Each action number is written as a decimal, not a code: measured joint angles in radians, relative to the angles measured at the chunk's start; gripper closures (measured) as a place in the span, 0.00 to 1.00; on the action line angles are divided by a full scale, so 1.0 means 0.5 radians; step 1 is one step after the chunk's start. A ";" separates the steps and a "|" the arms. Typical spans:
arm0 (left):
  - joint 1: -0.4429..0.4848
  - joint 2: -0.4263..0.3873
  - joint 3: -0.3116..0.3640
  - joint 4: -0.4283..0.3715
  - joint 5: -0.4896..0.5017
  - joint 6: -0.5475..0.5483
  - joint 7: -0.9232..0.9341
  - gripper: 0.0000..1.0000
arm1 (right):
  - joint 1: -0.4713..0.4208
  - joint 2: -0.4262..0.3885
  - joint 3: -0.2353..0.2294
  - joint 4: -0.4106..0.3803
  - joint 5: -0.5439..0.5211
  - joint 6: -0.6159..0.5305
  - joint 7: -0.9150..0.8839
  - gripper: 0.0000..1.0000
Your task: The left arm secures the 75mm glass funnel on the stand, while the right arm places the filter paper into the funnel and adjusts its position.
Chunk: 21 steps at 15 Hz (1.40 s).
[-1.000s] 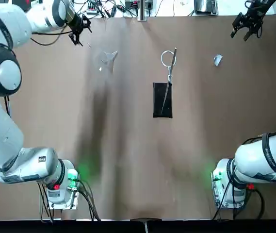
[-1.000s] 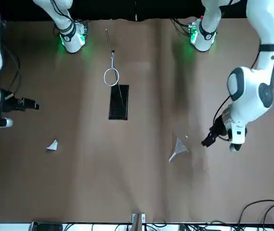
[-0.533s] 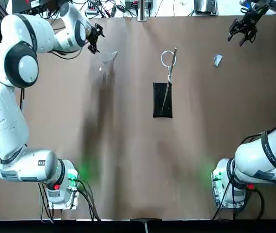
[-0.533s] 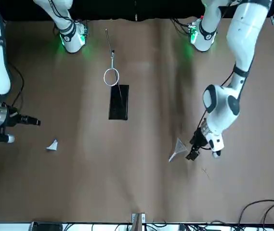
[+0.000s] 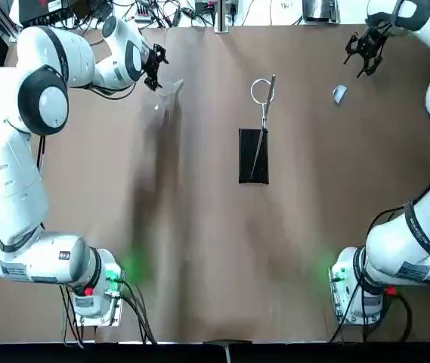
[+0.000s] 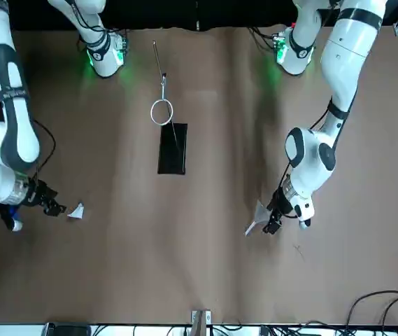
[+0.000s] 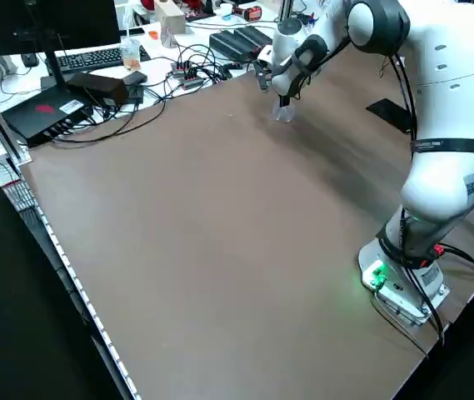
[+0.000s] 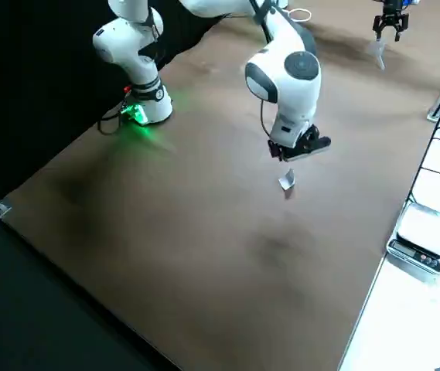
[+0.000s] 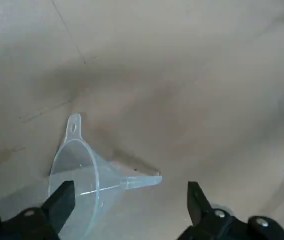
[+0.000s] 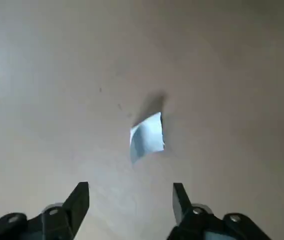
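We see the left gripper (image 9: 131, 205) wide open and empty above the clear, smooth funnel (image 9: 89, 180), which lies on its side on the brown table (image 5: 215, 227) near its far edge, toward the left corner. The right gripper (image 10: 131, 207), also wide and empty, hovers near the white folded filter paper (image 10: 147, 136), toward the far right corner. The left wrist view alone shows the funnel's holed tab (image 9: 74, 126).

Left gripper (image 9: 131, 200) open, angled down, low over table. Right gripper (image 10: 131, 200) open too, arm bent.
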 joint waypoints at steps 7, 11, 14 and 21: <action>0.000 0.007 0.000 0.001 -0.009 0.005 -0.002 0.44 | 0.053 0.280 0.000 0.095 -0.175 0.209 0.745 0.36; -0.001 0.008 -0.001 0.008 -0.036 0.008 -0.024 0.82 | 0.053 0.329 -0.001 0.101 -0.176 0.228 0.791 0.37; -0.001 0.007 -0.004 0.061 -0.049 0.015 -0.084 0.98 | 0.054 0.352 -0.001 0.101 -0.176 0.255 0.798 0.40; 0.000 -0.062 -0.005 0.140 0.207 0.018 -0.060 0.98 | 0.054 0.434 -0.001 0.119 -0.176 0.281 0.838 0.51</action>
